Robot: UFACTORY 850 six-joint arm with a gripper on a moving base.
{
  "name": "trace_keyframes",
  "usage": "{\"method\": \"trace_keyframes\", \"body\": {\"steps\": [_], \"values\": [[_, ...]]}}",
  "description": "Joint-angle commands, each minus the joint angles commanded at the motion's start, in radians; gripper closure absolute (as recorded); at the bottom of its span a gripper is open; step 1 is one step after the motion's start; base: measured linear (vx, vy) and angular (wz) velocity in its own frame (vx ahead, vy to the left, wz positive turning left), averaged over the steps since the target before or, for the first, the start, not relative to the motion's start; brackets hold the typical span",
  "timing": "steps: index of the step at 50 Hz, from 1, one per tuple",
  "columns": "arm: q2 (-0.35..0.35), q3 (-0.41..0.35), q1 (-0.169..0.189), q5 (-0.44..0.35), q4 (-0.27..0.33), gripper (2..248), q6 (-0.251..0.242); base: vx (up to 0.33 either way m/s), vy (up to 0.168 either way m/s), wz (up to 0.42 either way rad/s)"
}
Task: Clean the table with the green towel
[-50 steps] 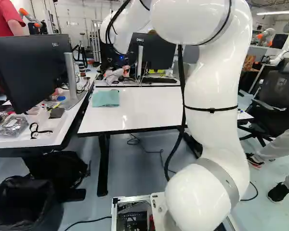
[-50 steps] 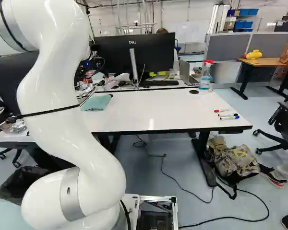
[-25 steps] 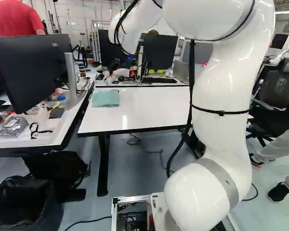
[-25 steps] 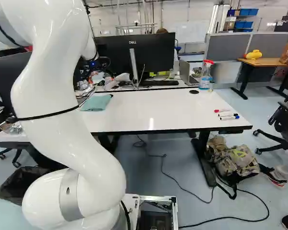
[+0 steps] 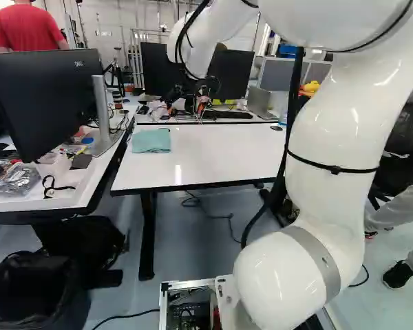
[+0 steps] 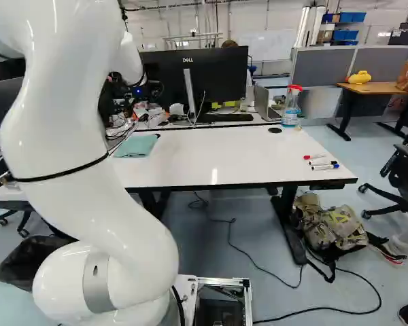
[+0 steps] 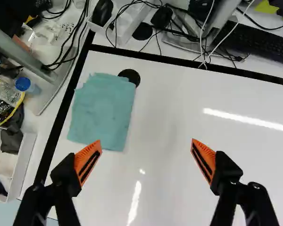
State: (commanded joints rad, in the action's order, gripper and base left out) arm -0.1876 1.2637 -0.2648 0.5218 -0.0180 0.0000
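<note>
Clearly, we see the tool (image 5: pixel 191 102) released, with its two fingers wide apart, above the white worktop (image 6: pixel 204 166). Ahead of one finger, the towel (image 7: pixel 104 110) lies flat near the left edge; its far corner meets a black disc (image 7: pixel 131 75).

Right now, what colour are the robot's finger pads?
The pads are orange, each with a dark stripe. The wrist view shows them best.

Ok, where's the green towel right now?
The green towel lies on the white table at its far left corner in the left base view, beside the black cable hole and near the desk with the big monitor.
</note>
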Motion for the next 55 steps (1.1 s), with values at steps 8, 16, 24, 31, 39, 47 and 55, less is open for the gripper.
{"method": "trace_keyframes", "body": {"steps": [8,16,24,31,39,47,55], "values": [[0.036,-0.041,0.017,0.000,0.000,3,0.000,0.000,0.000,0.000],[0.073,-0.081,0.035,0.000,0.000,3,0.000,0.000,0.000,0.000],[0.109,-0.120,0.054,0.000,0.000,3,0.000,0.000,0.000,0.000],[0.141,-0.153,0.071,0.000,0.000,3,0.000,0.000,0.000,0.000],[0.178,-0.191,0.091,0.000,0.000,3,0.000,0.000,0.000,0.000],[0.215,-0.229,0.113,0.000,0.000,3,0.000,0.000,0.000,0.000],[0.252,-0.265,0.135,0.000,0.000,3,0.000,0.000,0.000,0.000]]}}
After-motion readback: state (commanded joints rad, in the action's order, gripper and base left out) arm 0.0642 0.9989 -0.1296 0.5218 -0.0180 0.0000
